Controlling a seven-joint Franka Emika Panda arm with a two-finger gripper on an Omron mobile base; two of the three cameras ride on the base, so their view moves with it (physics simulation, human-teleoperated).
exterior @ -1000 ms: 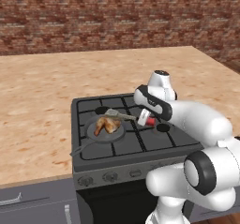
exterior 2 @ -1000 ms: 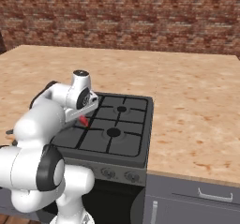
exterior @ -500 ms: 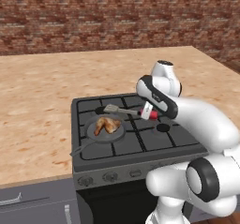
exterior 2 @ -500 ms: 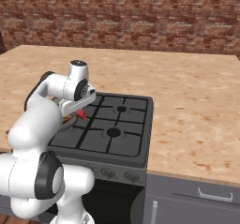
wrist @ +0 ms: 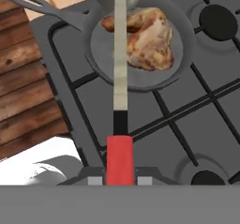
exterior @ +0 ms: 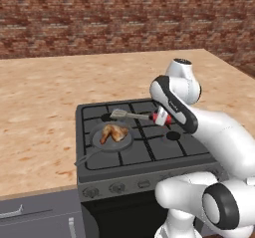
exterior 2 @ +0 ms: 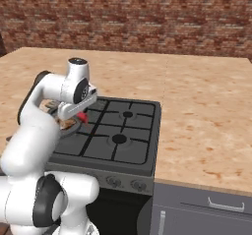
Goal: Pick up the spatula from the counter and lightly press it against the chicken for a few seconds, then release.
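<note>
My gripper (exterior: pixel 162 118) is shut on the red handle of the spatula (exterior: pixel 130 115), above the middle of the stove. The spatula's metal shaft reaches left, and its flat blade hangs in the air just over the far rim of the dark pan (exterior: pixel 98 142). A browned piece of chicken (exterior: pixel 113 132) lies in that pan. In the hand view the spatula (wrist: pixel 120 87) runs straight up from the red handle, crossing over the left part of the chicken (wrist: pixel 150 40), with the blade at the top edge. From the right base view, the gripper (exterior 2: pixel 81 116) and red handle show beside the arm.
The black stove (exterior: pixel 149 150) has several burners and grates, with knobs along its front. The pan's long handle (exterior: pixel 84 157) points toward the stove's front left corner. Wooden counter (exterior: pixel 35 107) surrounds the stove, and a brick wall (exterior: pixel 99 18) stands behind.
The arm has lifted and swung back, raising the spatula. Its blade has risen from near the chicken and now hangs higher, over the pan's far side.
</note>
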